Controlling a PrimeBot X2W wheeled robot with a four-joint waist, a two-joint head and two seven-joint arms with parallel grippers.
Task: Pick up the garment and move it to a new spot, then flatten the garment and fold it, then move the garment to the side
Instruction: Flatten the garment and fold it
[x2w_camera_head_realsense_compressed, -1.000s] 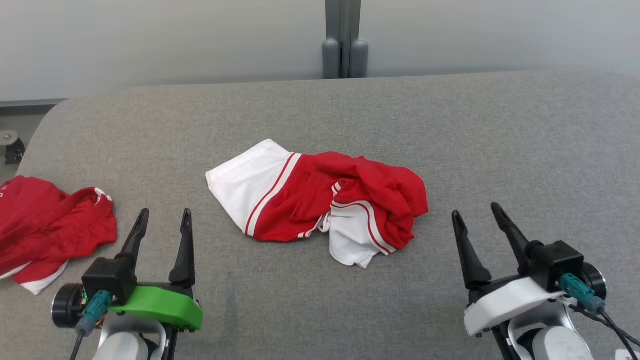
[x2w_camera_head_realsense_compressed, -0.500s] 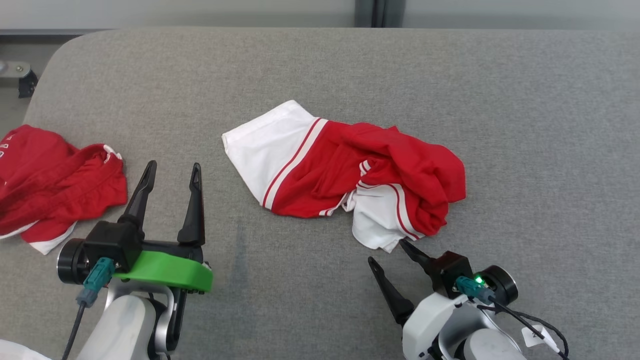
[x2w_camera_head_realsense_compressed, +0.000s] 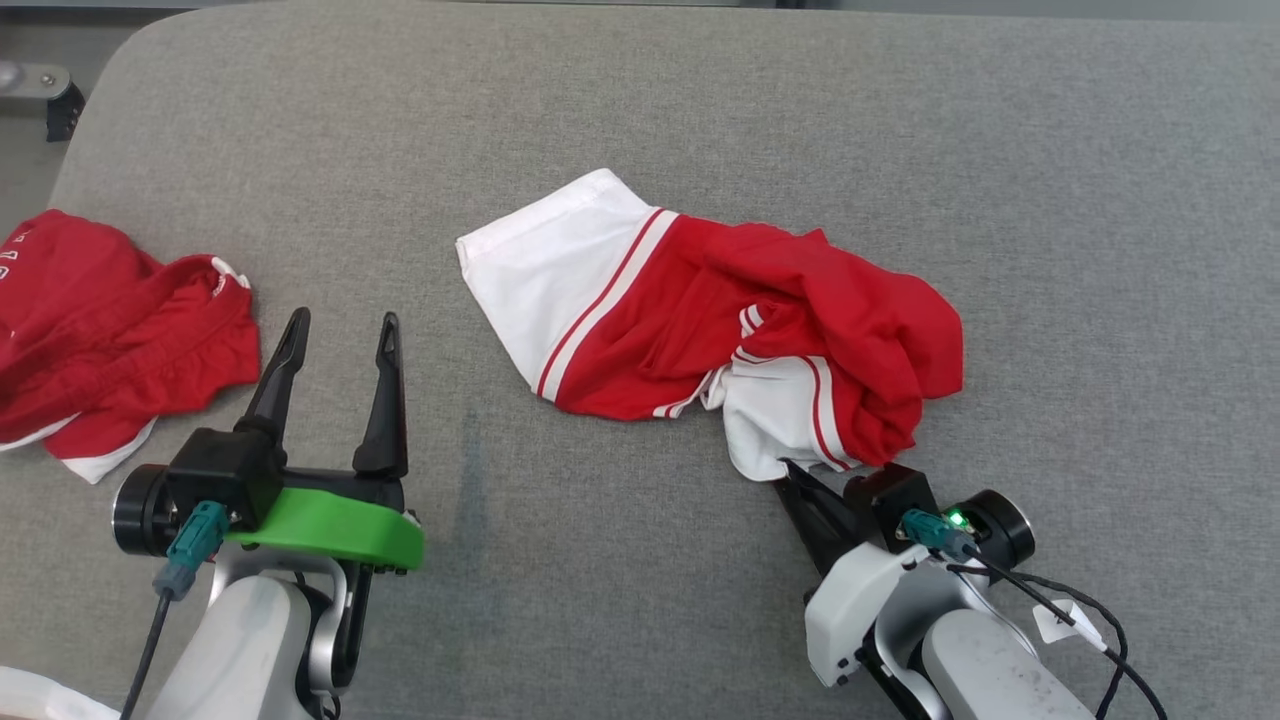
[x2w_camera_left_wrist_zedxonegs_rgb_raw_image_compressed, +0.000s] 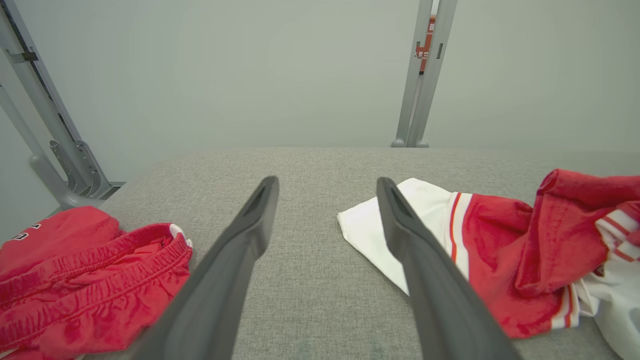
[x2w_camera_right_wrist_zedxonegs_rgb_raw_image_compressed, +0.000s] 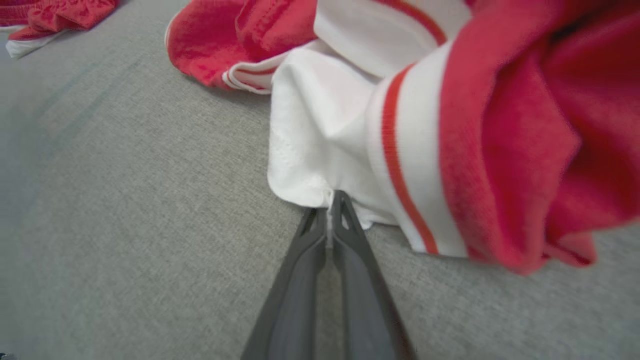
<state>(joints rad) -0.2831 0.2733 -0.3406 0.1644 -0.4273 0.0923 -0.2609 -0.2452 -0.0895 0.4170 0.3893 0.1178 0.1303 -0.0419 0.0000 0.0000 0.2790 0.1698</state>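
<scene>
Right gripper (x2w_camera_right_wrist_zedxonegs_rgb_raw_image_compressed: 330, 201) clenched on the garment (x2w_camera_head_realsense_compressed: 700, 310) at its white hem, tips partly hidden by cloth; left gripper (x2w_camera_head_realsense_compressed: 343, 320) splayed, empty.

Left gripper (x2w_camera_head_realsense_compressed: 343, 318): we see two long dark tapered fingers on a black block (x2w_camera_head_realsense_compressed: 225, 480), over a bright green cover (x2w_camera_head_realsense_compressed: 320, 530).
Right gripper (x2w_camera_head_realsense_compressed: 790, 474): the same dark fingers, with a white cover (x2w_camera_head_realsense_compressed: 860, 600).
Plugs (x2w_camera_head_realsense_compressed: 192, 540): teal, with black cables (x2w_camera_head_realsense_compressed: 148, 655).
Lamp (x2w_camera_head_realsense_compressed: 956, 519): small, green, perhaps a status light.
Forearms (x2w_camera_head_realsense_compressed: 250, 640): pale grey, rounded.
Tag (x2w_camera_head_realsense_compressed: 1065, 622): white, on the right arm's cable.
</scene>
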